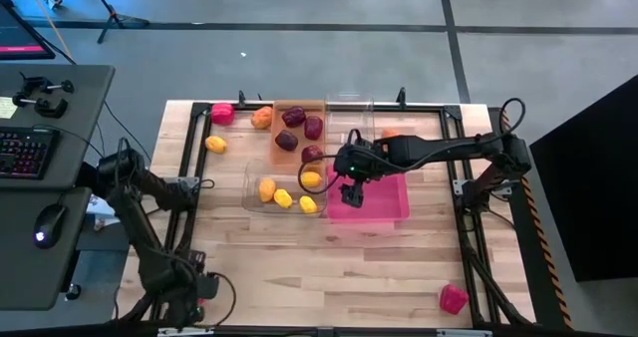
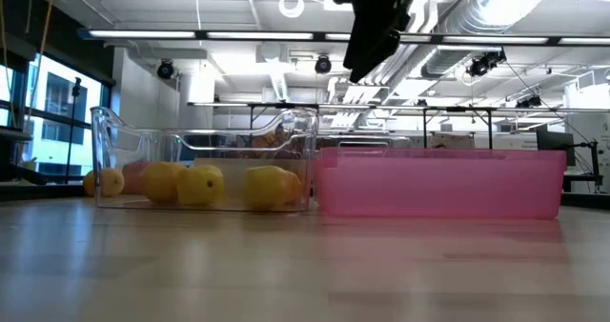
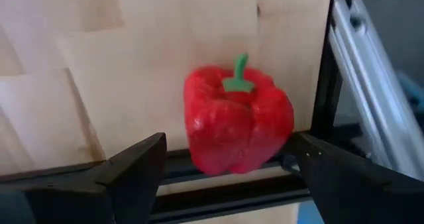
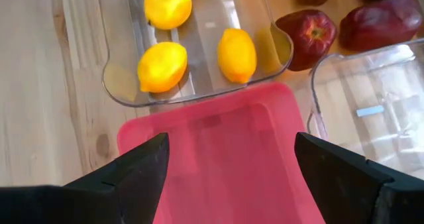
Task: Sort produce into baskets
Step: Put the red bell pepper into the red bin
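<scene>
- High view: the pink basket (image 1: 394, 215) sits near the middle of the wooden table (image 1: 299, 267). It is a box shape with round corners, made of smooth plastic you cannot see through. Its long side runs across the table from left to right.
- Touching its left end is a clear basket (image 1: 249, 182) of shiny see-through plastic. It holds smooth yellow fruits (image 1: 283, 197) shaped like eggs.
- Farther back is an orange see-through basket (image 1: 299, 108) with dark maroon fruits (image 1: 294, 118) in it. They look lumpy and glossy.
- Just beside that one, on its right, is a second clear basket (image 1: 354, 113).
- The right gripper (image 1: 351, 192) hangs over the left part of the pink basket. Its two dark fingers are spread wide and hold nothing.
- A pink-red piece (image 1: 221, 114), an orange piece (image 1: 261, 118) and a yellow piece (image 1: 215, 144) lie loose on the wood at the back left. Another pink-red piece (image 1: 454, 297) lies alone at the front right corner.
- The left arm (image 1: 150, 227) is folded up at the left side of the table.
- In the left wrist view, the left gripper (image 3: 228, 144) has its fingers spread wide apart. Between them shows a bumpy, shiny red pepper (image 3: 238, 121) lying on the wood against a black rail (image 3: 218, 197). Its green stem (image 3: 238, 75) points away from the rail.
</scene>
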{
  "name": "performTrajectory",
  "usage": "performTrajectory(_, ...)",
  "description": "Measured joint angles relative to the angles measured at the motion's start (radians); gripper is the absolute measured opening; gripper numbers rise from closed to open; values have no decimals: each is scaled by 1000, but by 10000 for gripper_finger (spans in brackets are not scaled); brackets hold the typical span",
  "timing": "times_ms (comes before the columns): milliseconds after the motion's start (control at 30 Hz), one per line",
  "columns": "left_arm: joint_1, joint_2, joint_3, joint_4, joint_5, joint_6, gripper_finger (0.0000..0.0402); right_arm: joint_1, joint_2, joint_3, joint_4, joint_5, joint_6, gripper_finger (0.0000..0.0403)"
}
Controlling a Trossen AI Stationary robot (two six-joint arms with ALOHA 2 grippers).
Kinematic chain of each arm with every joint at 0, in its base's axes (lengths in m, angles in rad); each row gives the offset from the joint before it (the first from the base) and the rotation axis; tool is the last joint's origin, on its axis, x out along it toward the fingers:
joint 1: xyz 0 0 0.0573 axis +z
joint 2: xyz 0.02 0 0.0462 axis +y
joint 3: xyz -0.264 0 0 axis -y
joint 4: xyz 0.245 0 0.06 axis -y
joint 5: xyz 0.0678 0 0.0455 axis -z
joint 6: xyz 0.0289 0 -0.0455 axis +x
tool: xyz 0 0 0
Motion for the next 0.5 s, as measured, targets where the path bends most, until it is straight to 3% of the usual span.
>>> performTrajectory(200, -56, 58, 0, 32, 5, 61, 319, 1, 0, -14, 18, -1, 31, 314)
performTrajectory(500, -56, 215, 0, 31, 22, 44, 319, 0, 0, -14, 49, -1, 34, 314)
